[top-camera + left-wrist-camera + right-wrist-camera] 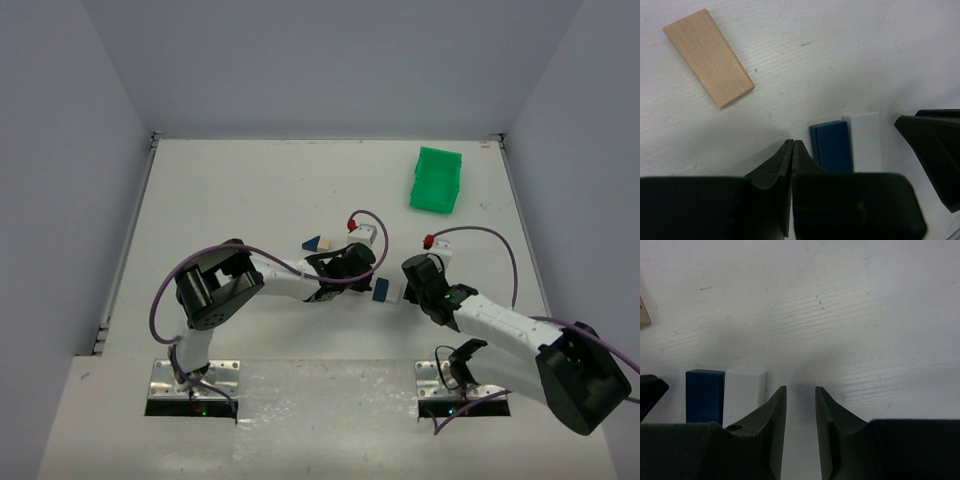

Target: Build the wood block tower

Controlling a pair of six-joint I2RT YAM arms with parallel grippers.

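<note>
My left gripper (793, 144) is pinched together on nothing, with the blue block (832, 146) just beside its tips. My right gripper (800, 389) stands a narrow slit apart and empty, the white block (744, 392) just beside it. Both blocks lie flat and touching between my grippers, near the middle of the white worktop (250, 180). A tan block (708, 57) lies apart. A green bin (436, 180) sits toward the far right corner. Grey walls (320, 60) enclose the worktop.

The right gripper (800, 390) hangs over the table (865, 315), its fingers a narrow gap apart. Just left of it, a blue block (704, 395) and a white block (742, 395) lie touching, side by side.
</note>
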